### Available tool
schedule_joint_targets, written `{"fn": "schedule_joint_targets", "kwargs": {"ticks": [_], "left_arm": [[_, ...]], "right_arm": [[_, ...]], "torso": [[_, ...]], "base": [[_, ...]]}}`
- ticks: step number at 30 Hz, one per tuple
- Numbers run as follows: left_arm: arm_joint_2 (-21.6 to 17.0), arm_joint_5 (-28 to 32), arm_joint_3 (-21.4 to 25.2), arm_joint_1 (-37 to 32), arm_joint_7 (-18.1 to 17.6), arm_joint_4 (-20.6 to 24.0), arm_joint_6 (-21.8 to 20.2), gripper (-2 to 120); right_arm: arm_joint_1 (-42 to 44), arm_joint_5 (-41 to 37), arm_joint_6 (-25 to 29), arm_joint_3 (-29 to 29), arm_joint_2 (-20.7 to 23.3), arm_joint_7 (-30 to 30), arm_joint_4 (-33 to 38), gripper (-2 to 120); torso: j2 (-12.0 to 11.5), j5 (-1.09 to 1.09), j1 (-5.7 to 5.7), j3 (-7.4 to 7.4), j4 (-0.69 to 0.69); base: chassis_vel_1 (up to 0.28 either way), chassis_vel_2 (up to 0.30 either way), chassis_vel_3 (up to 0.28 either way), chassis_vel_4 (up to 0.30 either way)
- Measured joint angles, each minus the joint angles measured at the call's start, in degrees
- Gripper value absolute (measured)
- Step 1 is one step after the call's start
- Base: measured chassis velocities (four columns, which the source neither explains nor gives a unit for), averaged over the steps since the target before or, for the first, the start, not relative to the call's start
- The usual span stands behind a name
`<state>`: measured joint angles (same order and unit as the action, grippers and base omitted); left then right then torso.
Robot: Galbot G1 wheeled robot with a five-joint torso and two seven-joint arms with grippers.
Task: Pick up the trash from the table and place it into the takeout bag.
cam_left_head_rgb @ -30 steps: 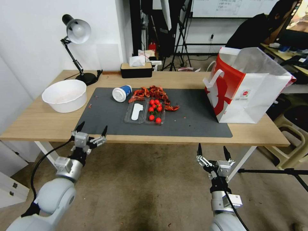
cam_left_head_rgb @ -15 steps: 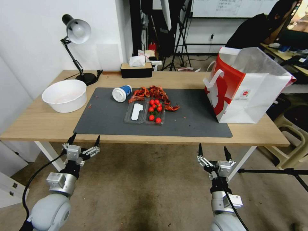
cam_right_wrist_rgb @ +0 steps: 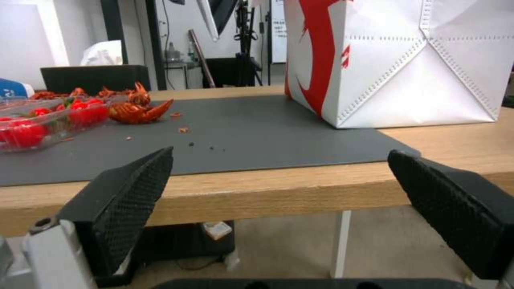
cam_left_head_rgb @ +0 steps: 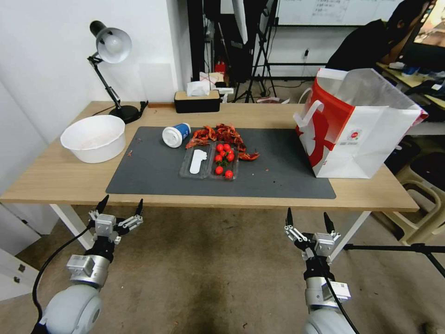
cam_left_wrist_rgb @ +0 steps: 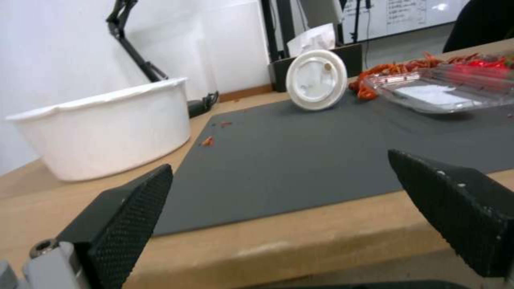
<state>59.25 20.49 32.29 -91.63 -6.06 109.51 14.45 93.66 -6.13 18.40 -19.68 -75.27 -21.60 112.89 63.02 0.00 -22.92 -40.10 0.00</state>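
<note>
On the dark mat of the table (cam_left_head_rgb: 60, 178) lies the trash. A blue white-lidded cup (cam_left_head_rgb: 176, 135) (cam_left_wrist_rgb: 316, 80) rests on its side. Beside it is a pile of red shells (cam_left_head_rgb: 220, 133) (cam_right_wrist_rgb: 136, 110). In front of those sits a clear tray (cam_left_head_rgb: 209, 162) (cam_left_wrist_rgb: 444, 90) (cam_right_wrist_rgb: 43, 120) holding small red tomatoes. The takeout bag (cam_left_head_rgb: 357, 123) (cam_right_wrist_rgb: 396, 60) stands upright at the mat's right end. My left gripper (cam_left_head_rgb: 121, 204) (cam_left_wrist_rgb: 279, 160) hangs open below the table's front edge on the left. My right gripper (cam_left_head_rgb: 307, 214) (cam_right_wrist_rgb: 281, 152) is open too, below the front edge on the right.
A white bowl (cam_left_head_rgb: 94, 138) (cam_left_wrist_rgb: 107, 124) stands on the table's left part. A desk lamp (cam_left_head_rgb: 111, 69) and a black tissue box (cam_left_head_rgb: 197, 99) are along the back edge. A tripod leg (cam_left_head_rgb: 394, 248) runs across the floor at the right.
My left gripper has dropped from the table's front edge to below it and back toward me, staying open. The right arm has not moved.
</note>
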Motion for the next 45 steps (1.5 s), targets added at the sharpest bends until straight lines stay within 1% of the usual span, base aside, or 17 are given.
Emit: {"fn": "schedule_joint_targets", "kwargs": {"ticks": [9, 11, 14, 16, 19, 21, 24, 25, 27, 28, 29, 31, 32, 35, 40, 43, 45], "left_arm": [[-0.81, -0.15, -1.23, 3.06, 0.81, -0.63, -0.35, 100], [-1.44, -0.1, -2.11, 4.74, 1.16, -0.92, -1.07, 100], [-3.68, 1.24, -5.04, 9.76, 2.61, -2.05, -2.67, 100], [-4.18, 1.47, -5.57, 10.69, 3.02, -2.44, -2.76, 100], [-7.63, 4.34, -9.72, 18.24, 5.0, -5.32, -4.61, 100], [-8.21, 5.0, -10.43, 19.61, 5.4, -5.92, -5.02, 100], [-10.77, 8.07, -14.16, 26.58, 8.42, -10.13, -7.22, 100], [-10.77, 8.07, -14.16, 26.58, 8.42, -10.13, -7.22, 100], [-11.96, 10.32, -16.51, 31.06, 9.99, -13.16, -8.24, 100], [-11.96, 10.32, -16.51, 31.06, 9.99, -13.16, -8.24, 100], [-12.62, 12.06, -18.43, 34.36, 10.73, -15.13, -9.09, 100], [-12.94, 13.24, -20.07, 37.43, 11.38, -16.83, -9.63, 100], [-12.94, 13.24, -20.07, 37.43, 11.38, -16.83, -9.63, 100], [-12.88, 15.23, -24.26, 43.75, 12.98, -20.26, -10.42, 100], [-11.94, 16.62, -27.53, 47.75, 14.82, -23.04, -10.54, 100], [-10.7, 17.43, -30.82, 51.52, 16.5, -26.44, -10.53, 100], [-10.48, 17.55, -31.49, 52.19, 16.86, -27.21, -10.51, 100]], "right_arm": [[-0.07, 0.0, 0.0, -0.01, -0.1, 0.0, -0.03, 100], [-0.09, 0.01, 0.0, -0.02, -0.13, 0.0, -0.06, 100], [-0.08, 0.09, 0.0, -0.11, -0.27, 0.0, -0.12, 100], [-0.06, 0.1, 0.0, -0.14, -0.29, 0.01, -0.12, 100], [0.22, 0.15, 0.0, -0.47, -0.5, 0.0, -0.1, 100], [0.26, 0.17, 0.0, -0.54, -0.56, -0.01, -0.08, 100], [0.39, 0.42, -0.15, -0.61, -0.78, -0.05, 0.35, 100], [0.39, 0.42, -0.15, -0.61, -0.78, -0.05, 0.35, 100], [0.29, 0.62, -0.33, -0.59, -0.95, -0.05, 0.44, 100], [0.29, 0.62, -0.33, -0.59, -0.95, -0.05, 0.44, 100], [0.24, 0.76, -0.48, -0.55, -1.07, -0.06, 0.49, 100], [0.19, 0.85, -0.61, -0.52, -1.13, -0.06, 0.5, 100], [0.19, 0.85, -0.61, -0.52, -1.13, -0.06, 0.5, 100], [-0.01, 0.92, -0.93, -0.48, -1.18, -0.08, 0.5, 100], [-0.27, 0.92, -1.16, -0.51, -1.16, -0.12, 0.5, 100], [-0.42, 0.92, -1.31, -0.61, -1.12, -0.18, 0.5, 100], [-0.44, 0.92, -1.33, -0.64, -1.13, -0.2, 0.5, 100]], "torso": [[0.0, 0.0, 0.0, 0.0, 0.0], [0.0, -0.01, 0.0, 0.0, 0.0], [0.0, 0.0, 0.0, 0.0, -0.01], [0.0, -0.01, 0.0, 0.0, -0.01], [0.0, 0.0, 0.0, -0.01, -0.01], [0.0, 0.0, 0.0, -0.01, -0.01], [0.0, -0.01, 0.0, -0.01, 0.0], [0.0, -0.01, 0.0, -0.01, 0.0], [0.0, -0.01, 0.0, -0.01, 0.0], [0.0, -0.01, 0.0, -0.01, 0.0], [0.0, -0.01, 0.0, -0.01, 0.0], [0.0, -0.01, -0.01, -0.01, 0.0], [0.0, -0.01, -0.01, -0.01, 0.0], [0.0, 0.01, 0.0, -0.01, 0.0], [0.0, 0.0, -0.01, -0.01, 0.0], [0.0, 0.0, -0.01, -0.01, -0.01], [0.0, 0.0, -0.01, -0.01, -0.01]], "base": [[0.0, 0.0, 0.0, 0.0], [0.0, 0.0, 0.0, 0.0], [0.0, 0.0, 0.0, 0.0], [0.0, 0.0, 0.0, 0.0], [0.0, 0.0, 0.0, 0.0], [0.0, 0.0, 0.0, 0.0], [0.0, 0.0, 0.0, 0.0], [0.0, 0.0, 0.0, 0.0], [0.0, 0.0, 0.0, 0.0], [0.0, 0.0, 0.0, 0.0], [0.0, 0.0, 0.0, 0.0], [0.0, 0.0, 0.0, 0.0], [0.0, 0.0, 0.0, 0.0], [0.0, 0.0, 0.0, 0.0], [0.0, 0.0, 0.0, 0.0], [0.0, 0.0, 0.0, 0.0], [0.0, 0.0, 0.0, 0.0]]}}
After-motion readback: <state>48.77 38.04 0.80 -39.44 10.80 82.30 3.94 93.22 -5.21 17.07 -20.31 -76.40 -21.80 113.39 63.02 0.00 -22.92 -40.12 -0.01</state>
